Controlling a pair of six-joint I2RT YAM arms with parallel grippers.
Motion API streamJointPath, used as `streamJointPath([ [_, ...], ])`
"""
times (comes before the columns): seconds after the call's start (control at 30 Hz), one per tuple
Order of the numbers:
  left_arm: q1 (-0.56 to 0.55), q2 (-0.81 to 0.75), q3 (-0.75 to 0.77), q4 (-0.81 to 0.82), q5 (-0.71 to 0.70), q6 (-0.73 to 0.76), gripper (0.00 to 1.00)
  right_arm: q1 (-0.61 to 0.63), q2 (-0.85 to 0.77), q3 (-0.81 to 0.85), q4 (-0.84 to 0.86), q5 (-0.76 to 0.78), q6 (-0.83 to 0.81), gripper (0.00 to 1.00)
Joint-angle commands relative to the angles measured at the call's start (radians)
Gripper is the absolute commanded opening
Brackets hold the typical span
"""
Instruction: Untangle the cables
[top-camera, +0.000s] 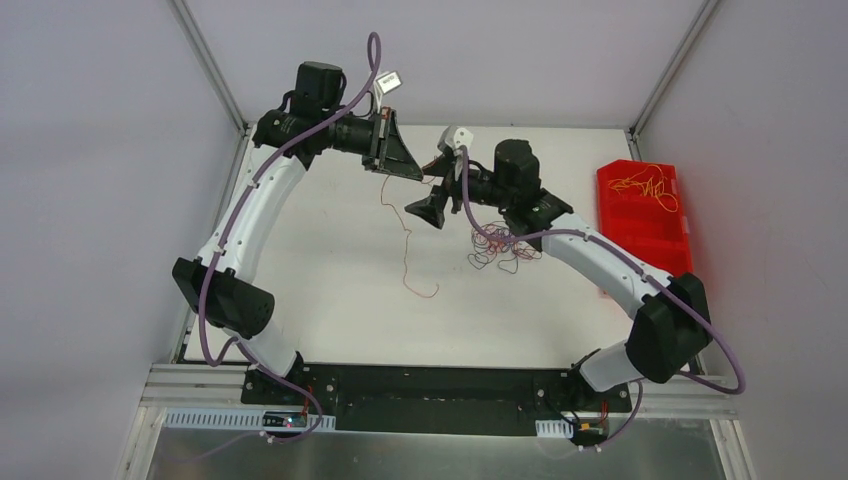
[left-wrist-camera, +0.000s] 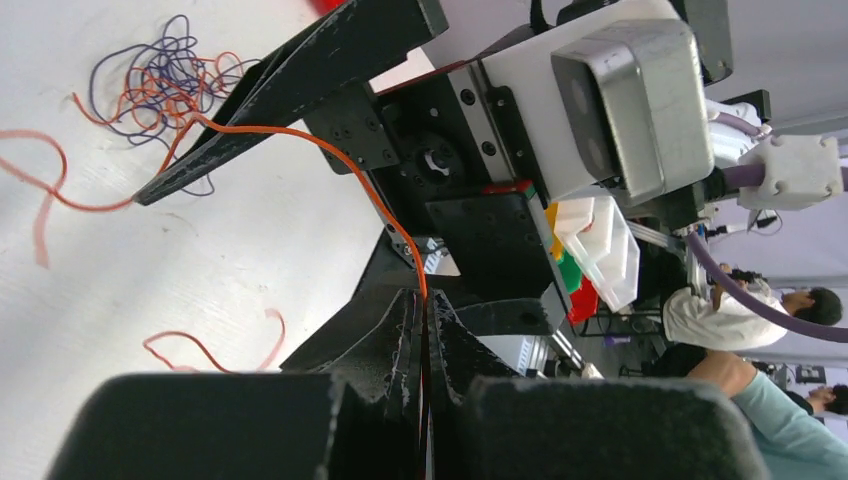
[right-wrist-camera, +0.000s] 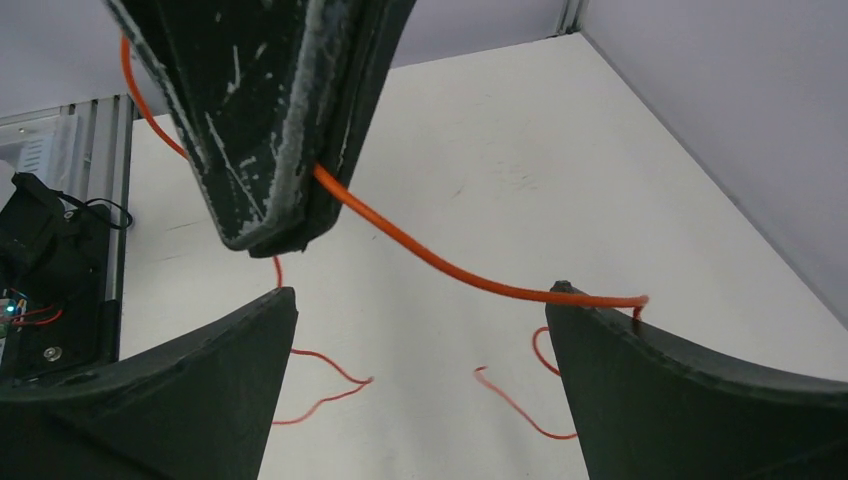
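**Limp cable, one grip**

Top view: left fingers (top-camera: 400, 160) hold an orange cable (top-camera: 408, 235) trailing to the desk (top-camera: 330, 250), with the tangle (top-camera: 498, 248) nearby.
Left wrist: clamped tight on it.
Right wrist: right fingers (right-wrist-camera: 170, 390) wide and empty, cable draped over one tip.
Featherlight, floppy; probably best pinched near the tangle.

The left jaws pinch one thin orange cable (left-wrist-camera: 405, 240).

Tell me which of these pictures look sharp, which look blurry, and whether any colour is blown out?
Top view: soft even light, faint shadows; the red bin glows oversaturated, and the cable tangle barely resolves. Left wrist view: the black housing nearest the lens is blurred, the tangle beyond crisp. Right wrist view: the orange cable is sharp.
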Motion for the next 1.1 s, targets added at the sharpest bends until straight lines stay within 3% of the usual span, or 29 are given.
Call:
streamJointPath([
  [0.0, -0.018, -0.008, 0.043, 0.006, 0.085, -0.022, 0.00, 0.022, -0.093, -0.042, 0.145, -0.030, -0.063, 0.99],
  [0.1, -0.017, -0.010, 0.047, 0.006, 0.097, -0.023, 0.00, 0.029, -0.164, -0.100, 0.122, -0.063, -0.114, 0.98],
  [0.3, -0.016, -0.040, 0.021, 0.008, 0.101, -0.009, 0.00, 0.024, -0.383, -0.193, -0.088, -0.030, -0.229, 0.98],
  [0.5, -0.021, -0.051, -0.002, 0.008, 0.100, -0.023, 0.00, 0.017, -0.412, -0.075, -0.216, 0.105, -0.181, 0.99],
  [0.83, -0.049, -0.062, 0.018, 0.030, 0.121, -0.063, 0.00, 0.036, -0.209, 0.018, -0.007, -0.045, -0.080, 0.99],
  [1.07, -0.049, -0.064, -0.007, 0.183, 0.047, -0.238, 0.00, 0.148, -0.149, -0.044, 0.206, 0.017, 0.010, 0.99],
])
